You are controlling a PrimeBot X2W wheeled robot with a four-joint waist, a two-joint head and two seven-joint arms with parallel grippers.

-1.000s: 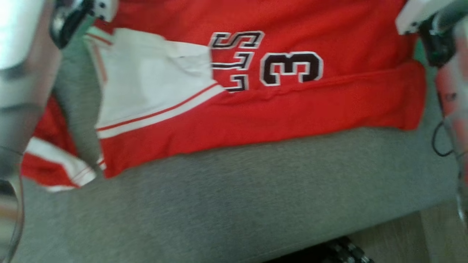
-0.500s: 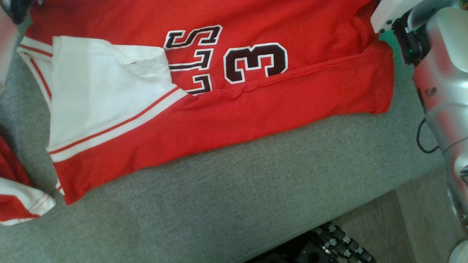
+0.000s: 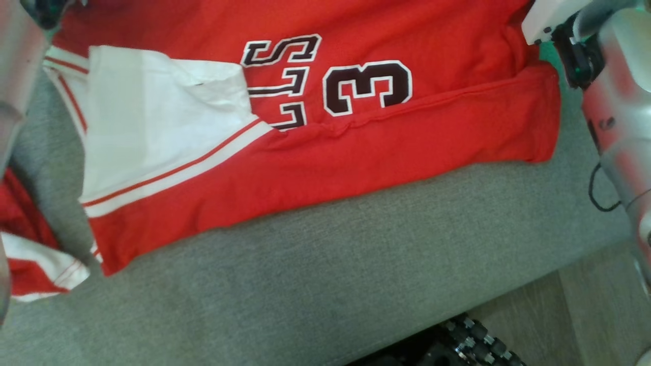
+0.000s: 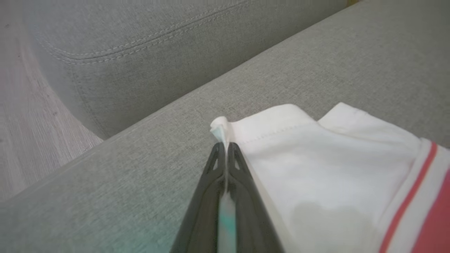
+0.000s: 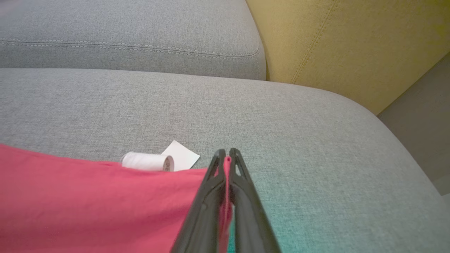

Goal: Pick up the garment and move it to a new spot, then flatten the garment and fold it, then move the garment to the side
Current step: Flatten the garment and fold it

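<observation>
1. Grey woven-fabric sofa seat cushion (image 3: 356, 264): wide, flat, the landmark.
2. Grey fabric back cushion with a double stitched seam (image 5: 123, 38): directly behind the seat, touching it.
3. Mustard-yellow upholstered cushion with one stitched seam (image 5: 334, 45): at the seat's rear corner, beside the grey back cushion.
4. Pale wood-grain plank floor (image 3: 574, 315): below the seat's front edge.
5. Light on the seat: soft, even.

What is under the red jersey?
The jersey lies on a grey sofa cushion. At its far edge a white roll and paper slip peek out; anything else beneath is covered.
</observation>
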